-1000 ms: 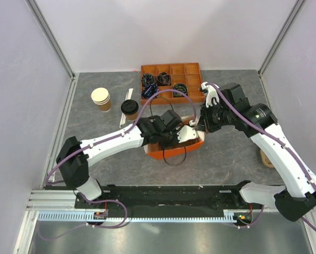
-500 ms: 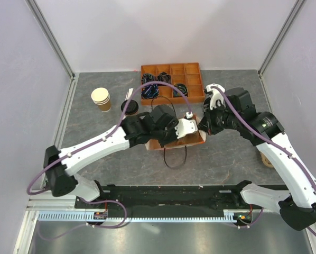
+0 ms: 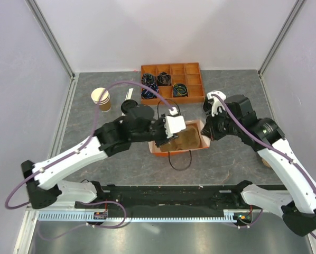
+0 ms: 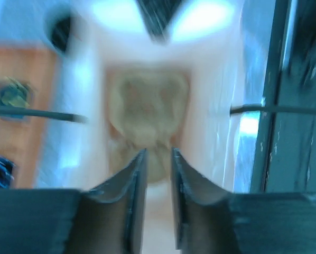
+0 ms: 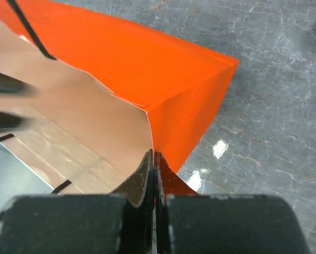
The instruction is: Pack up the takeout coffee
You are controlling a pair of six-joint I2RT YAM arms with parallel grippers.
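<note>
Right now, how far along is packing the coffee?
Done: the bag stands open. In hand: the right gripper pinches its corner; the left gripper, empty, hangs over its mouth. Left: the coffee sits on the table, unpacked.

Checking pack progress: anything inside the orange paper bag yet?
A brown molded cup carrier shows inside the orange paper bag. The left claw covers its left end, so that part is unseen.
</note>
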